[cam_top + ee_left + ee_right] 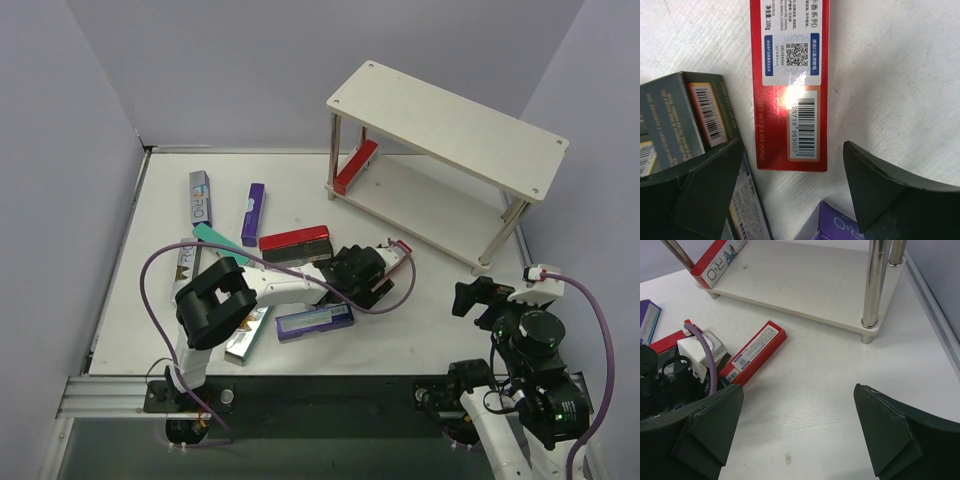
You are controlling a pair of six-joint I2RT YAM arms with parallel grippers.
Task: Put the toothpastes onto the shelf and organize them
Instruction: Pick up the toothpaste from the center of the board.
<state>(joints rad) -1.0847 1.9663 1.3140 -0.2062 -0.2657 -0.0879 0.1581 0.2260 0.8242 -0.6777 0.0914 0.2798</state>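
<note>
Toothpastes (253, 213) are lying scattered on surface (440, 310); one red carton (356, 166) is resting on btm board of shelf (450, 125). Left gripper (794, 150) is hovering, jaws apart, over end of barcoded carton (790, 75); right gripper (797, 395) is gaping too, w/ nothing between.

We record the left arm (215, 300) as white link shells joined by bulky black joint housings. A purple cable (148, 275) loops from its base to the wrist, ending at a white connector block (697, 351). The right arm (530, 350) is of the same build — black housings, white shells — with its own purple lead (603, 330). On the left tool (792, 150) and the right tool (797, 390) we note matte dark-grey fingers (710, 425), wedge-shaped with faceted faces.
</note>
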